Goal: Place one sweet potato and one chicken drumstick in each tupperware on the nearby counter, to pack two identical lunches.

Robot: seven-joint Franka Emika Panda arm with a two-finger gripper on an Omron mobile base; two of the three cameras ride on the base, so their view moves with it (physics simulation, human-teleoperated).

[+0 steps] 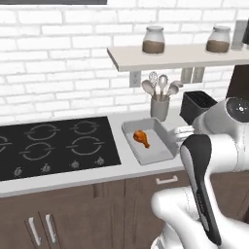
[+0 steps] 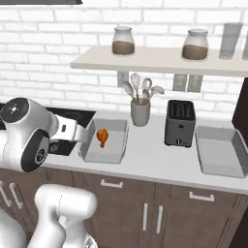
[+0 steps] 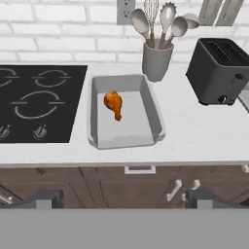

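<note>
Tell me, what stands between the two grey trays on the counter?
In the right base view, a black toaster stands between the tray with the drumstick and the other tray.

A: Counter (image 2: 150,160) layout? Hob (image 1: 53,143) at the left end. Just right of it, a tray (image 2: 116,147) with a drumstick (image 2: 102,136) in its back half.

B: Behind that tray?

A: Utensil pot (image 2: 140,114), at the wall, off the tray's back right corner. Toaster (image 2: 180,123) right of the pot. Second tray (image 2: 220,164) right of the toaster.

B: Above?

A: Shelf (image 2: 160,62) on the wall over pot and toaster, two jars (image 2: 123,41) on it. Cabinets (image 2: 145,213) under the counter.
</note>
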